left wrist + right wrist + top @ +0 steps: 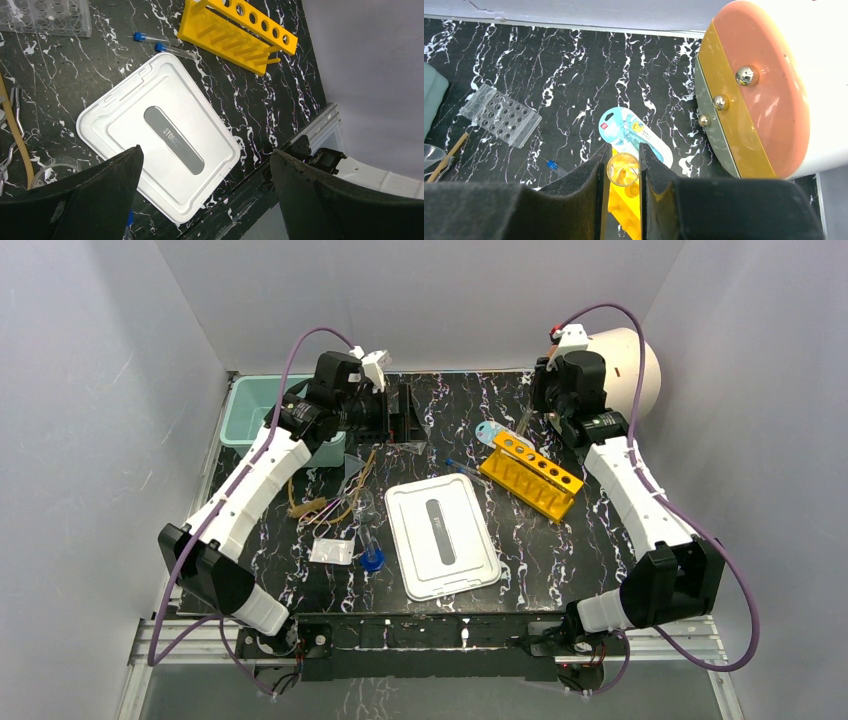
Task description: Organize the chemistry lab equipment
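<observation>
Right gripper [623, 161]: jaws clamped on one clear tube [623, 176], seen end-on, with the yellow rack [530, 476] directly beneath it. Left gripper [205, 195]: jaws spread wide, hovering above one white lidded case [160, 130]. Two blue-capped tubes [167, 48] lie flat between the case and the yellow rack. A clear measuring cylinder with a blue base [370, 548] lies left of the case. One clear rack [45, 17] is at the back.

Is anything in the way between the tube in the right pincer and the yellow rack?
Nothing visible. The right pincer grips a clear tube right over the yellow rack, at its end, with nothing between them. A blue card pack lies flat on the table just past that end, not on top of the rack.
</observation>
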Robot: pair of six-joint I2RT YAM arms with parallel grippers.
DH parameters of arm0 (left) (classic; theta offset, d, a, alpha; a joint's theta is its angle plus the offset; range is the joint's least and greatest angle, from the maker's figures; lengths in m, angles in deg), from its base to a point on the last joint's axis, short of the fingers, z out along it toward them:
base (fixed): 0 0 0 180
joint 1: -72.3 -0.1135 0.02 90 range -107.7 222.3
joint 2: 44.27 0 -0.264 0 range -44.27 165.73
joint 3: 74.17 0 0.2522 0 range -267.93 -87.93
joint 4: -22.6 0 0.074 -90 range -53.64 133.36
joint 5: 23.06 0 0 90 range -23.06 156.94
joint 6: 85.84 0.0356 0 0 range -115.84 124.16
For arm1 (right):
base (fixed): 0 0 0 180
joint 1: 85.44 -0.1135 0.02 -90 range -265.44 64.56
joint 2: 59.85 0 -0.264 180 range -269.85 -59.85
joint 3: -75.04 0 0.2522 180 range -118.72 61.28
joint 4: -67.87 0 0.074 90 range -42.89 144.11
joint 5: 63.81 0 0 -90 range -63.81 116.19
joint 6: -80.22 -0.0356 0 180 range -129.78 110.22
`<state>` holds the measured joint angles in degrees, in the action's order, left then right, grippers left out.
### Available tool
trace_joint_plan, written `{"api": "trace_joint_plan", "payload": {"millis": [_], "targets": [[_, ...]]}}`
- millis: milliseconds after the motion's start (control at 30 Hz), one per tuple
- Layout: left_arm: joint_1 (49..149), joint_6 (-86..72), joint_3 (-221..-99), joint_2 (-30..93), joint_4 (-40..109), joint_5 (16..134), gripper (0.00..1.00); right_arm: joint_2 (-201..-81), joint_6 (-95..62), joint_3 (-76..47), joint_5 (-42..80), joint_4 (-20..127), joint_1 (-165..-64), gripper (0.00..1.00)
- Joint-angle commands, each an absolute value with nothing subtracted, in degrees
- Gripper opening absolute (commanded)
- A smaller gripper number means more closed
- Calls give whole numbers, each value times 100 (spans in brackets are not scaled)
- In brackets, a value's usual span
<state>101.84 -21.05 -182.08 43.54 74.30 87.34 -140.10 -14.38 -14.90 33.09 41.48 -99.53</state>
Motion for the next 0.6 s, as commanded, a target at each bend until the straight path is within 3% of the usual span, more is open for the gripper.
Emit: {"api": "trace_joint_plan", "payload": {"millis": [0,567], "targets": [[10034,-2256,-18376,4194,7485,8728,98,-13778,-1312,-1353,3214,4850,-10018,23],[9736,-2739,-18070,4126,7446,8041,98,-13967,-1333,-966,3041,5020,-10106,23]]}}
